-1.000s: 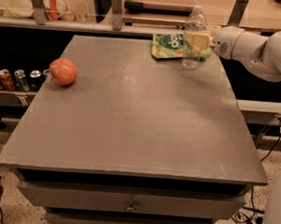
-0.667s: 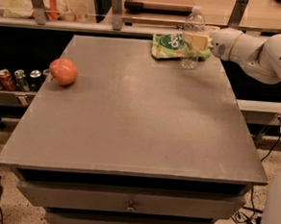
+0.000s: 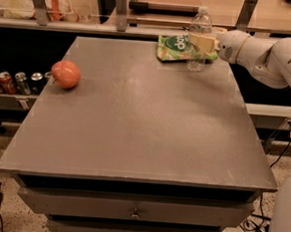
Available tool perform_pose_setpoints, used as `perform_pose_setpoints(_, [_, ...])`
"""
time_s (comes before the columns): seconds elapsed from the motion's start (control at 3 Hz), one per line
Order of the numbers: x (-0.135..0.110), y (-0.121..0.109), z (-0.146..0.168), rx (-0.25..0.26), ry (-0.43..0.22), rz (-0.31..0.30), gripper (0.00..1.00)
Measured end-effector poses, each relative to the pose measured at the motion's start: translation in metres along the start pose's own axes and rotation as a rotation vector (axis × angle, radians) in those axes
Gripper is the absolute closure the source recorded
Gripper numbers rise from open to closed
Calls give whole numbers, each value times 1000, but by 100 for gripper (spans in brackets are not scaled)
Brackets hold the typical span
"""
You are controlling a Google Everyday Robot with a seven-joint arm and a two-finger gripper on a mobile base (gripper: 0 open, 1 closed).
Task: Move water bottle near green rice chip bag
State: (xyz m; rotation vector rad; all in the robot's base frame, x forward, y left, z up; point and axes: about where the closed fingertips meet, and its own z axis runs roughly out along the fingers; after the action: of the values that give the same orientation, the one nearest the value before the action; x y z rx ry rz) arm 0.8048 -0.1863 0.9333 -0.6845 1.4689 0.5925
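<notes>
The water bottle [image 3: 197, 56], clear with a white cap, stands upright at the far right of the grey table [image 3: 135, 117]. It touches or overlaps the right edge of the green rice chip bag [image 3: 176, 46], which lies flat there. My gripper [image 3: 201, 42] reaches in from the right, and its pale fingers [image 3: 204, 42] are open around the bottle's middle. I cannot tell whether the bottle's base rests on the table or hovers just above it.
A red-orange apple [image 3: 65, 74] sits near the table's left edge. Several drink cans [image 3: 13, 81] stand on a lower shelf to the left. A rail with posts [image 3: 120, 9] runs behind the table. My white arm [image 3: 274, 57] hangs over the right edge.
The gripper and the bottle shifted very slightly left, towards the bag. Nothing else moved.
</notes>
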Motion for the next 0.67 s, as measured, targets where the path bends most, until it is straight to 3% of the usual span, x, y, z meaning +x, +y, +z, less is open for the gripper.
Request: perform_pose_setpoints(0.67, [-1,1,0,-11,-5,-1,12])
